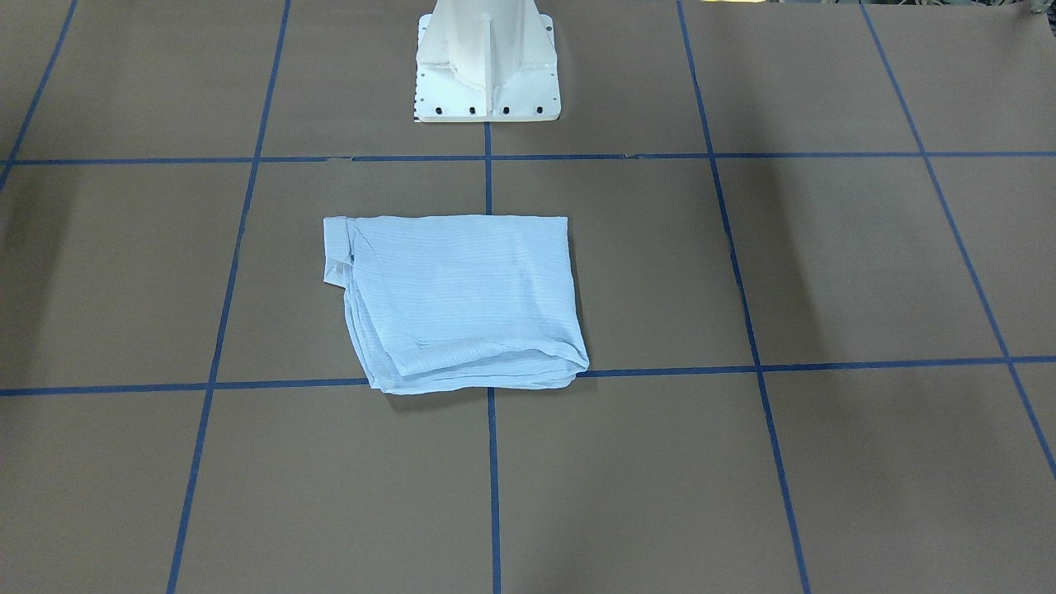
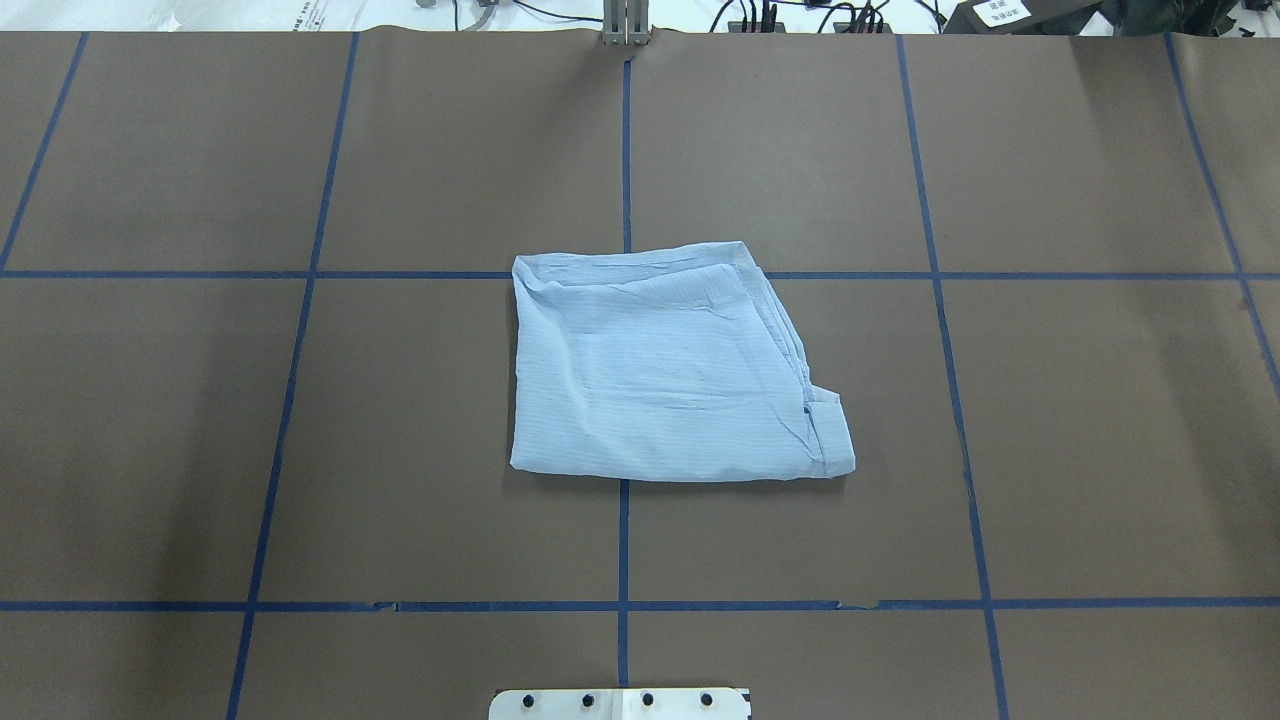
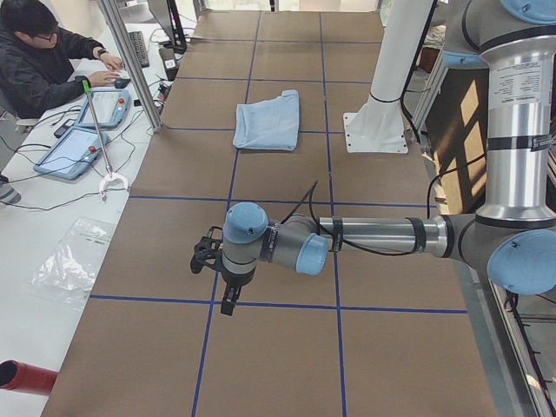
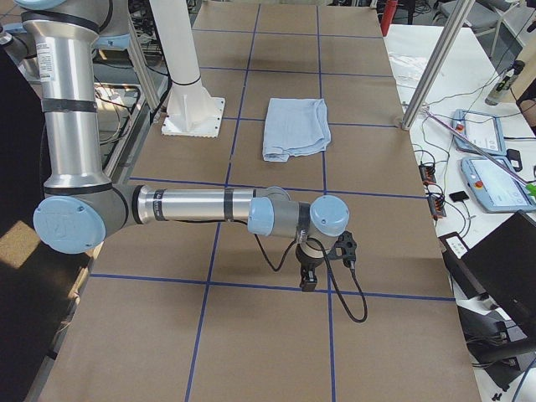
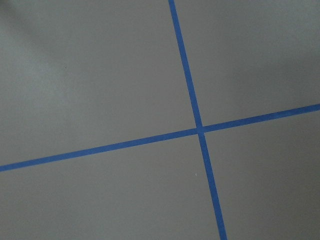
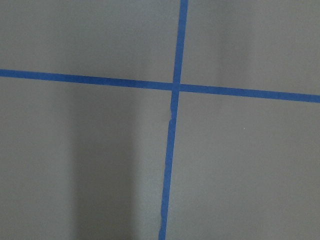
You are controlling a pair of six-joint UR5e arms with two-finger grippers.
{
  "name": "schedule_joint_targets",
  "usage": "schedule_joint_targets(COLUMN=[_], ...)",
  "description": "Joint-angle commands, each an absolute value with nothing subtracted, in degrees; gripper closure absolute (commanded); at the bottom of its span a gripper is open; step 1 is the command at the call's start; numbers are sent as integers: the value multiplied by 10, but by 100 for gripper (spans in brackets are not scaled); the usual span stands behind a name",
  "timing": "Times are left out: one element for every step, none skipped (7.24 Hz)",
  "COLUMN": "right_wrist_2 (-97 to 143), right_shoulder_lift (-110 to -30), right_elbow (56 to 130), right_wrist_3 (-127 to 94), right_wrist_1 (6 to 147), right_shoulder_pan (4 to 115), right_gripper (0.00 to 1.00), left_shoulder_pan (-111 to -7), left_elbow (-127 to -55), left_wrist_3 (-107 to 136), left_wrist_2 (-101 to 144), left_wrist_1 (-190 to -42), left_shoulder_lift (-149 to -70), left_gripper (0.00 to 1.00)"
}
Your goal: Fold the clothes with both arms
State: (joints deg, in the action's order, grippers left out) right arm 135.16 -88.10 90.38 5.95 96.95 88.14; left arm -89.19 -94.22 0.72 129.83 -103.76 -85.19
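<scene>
While the folded shirt (image 2: 665, 370) lies on the table (image 2: 1050, 450), left arm (image 3: 373, 236) and right arm (image 4: 197, 205) hang well away, fingers (image 3: 228, 302) seemingly pointing down; spread or pressed, I cannot tell.

Light-blue shirt (image 2: 660, 370) is seen folded to a rough rectangle, laid flat at ctr of brown table (image 2: 200, 450); a crossing of the blue tape grid (image 2: 625, 150) is covered by its far edge; layered edges are stacked along its rt side; a small flap is turned at near-rt corner; white base plate (image 2: 620, 703) is cut off at btm edge.
</scene>
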Motion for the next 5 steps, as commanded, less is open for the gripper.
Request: schedule_joint_targets(right_wrist_2=[1354,1354,1353,1353,1353], right_shoulder_lift=[-882,-882,-882,-882,-888], right_elbow=[904,906,904,904,900], right_wrist_3=[45,44,44,44,44], right_wrist_1=[969,969,970,971,973], right_shoulder_pan=[882,882,885,891,901], right_gripper=[0,0,0,0,0], left_shoulder_pan=[-892,-892,-891,-892,-892], left_elbow=[-957,-965,-969,-970,-969], left_wrist_3=[8,7,8,8,7], left_wrist_2=[1337,1359,1366,1366,1364], left_wrist_1=[-967,-947,-946,-946,-946], left_shoulder_lift=[-851,-851,-851,-851,-850], left_gripper=[0,1,1,0,1])
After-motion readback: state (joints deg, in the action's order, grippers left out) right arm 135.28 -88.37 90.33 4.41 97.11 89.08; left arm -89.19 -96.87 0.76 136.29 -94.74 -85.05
